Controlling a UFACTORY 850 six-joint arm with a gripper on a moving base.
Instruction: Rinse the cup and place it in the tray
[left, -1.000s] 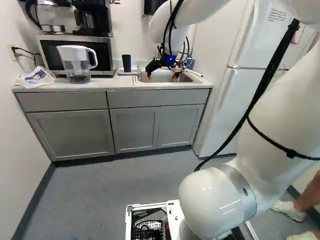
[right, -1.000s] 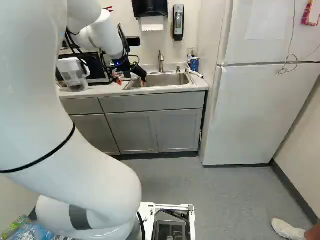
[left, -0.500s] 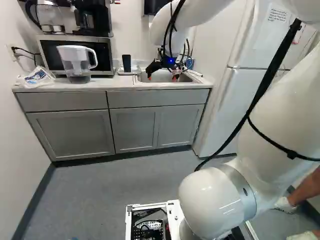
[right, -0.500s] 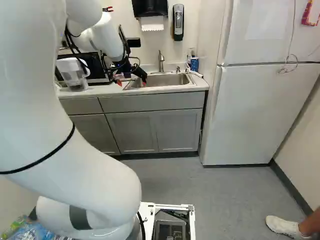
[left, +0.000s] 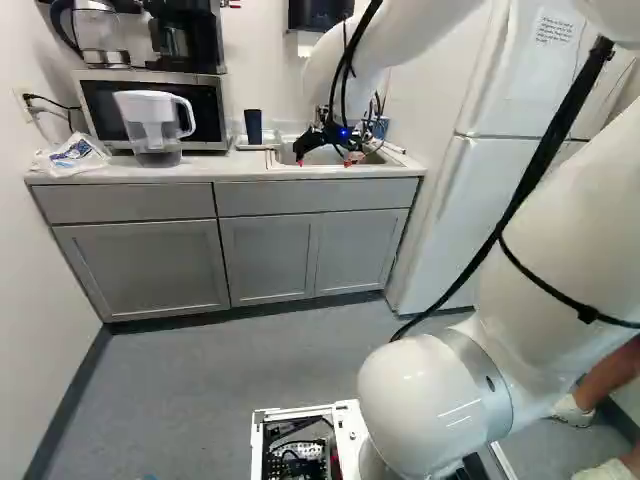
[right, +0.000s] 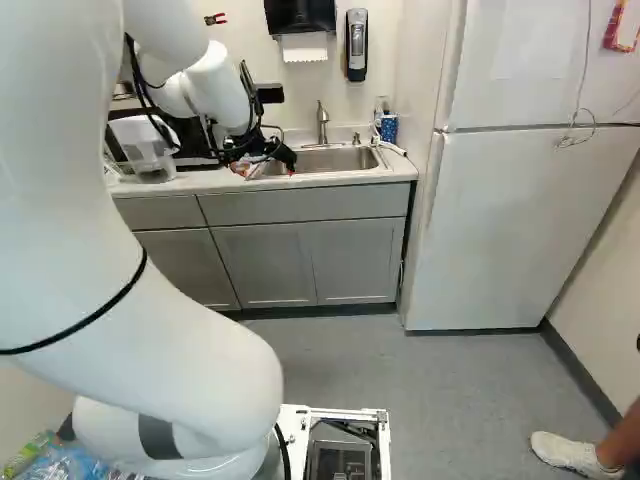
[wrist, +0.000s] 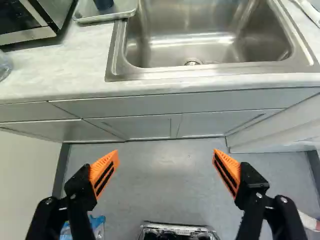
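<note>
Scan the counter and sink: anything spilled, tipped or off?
Nothing serious stands out. The cup is upright on the tray, and I see no spill or damage around the sink. Only untidy bit: a crumpled bag at the counter's left end in the left base view.

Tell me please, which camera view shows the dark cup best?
The left base view: there the dark cup stands upright, with nothing in front of it. The wrist view shows only its lower part, on the tray. In the right base view I cannot find it; the arm probably hides it.
</note>
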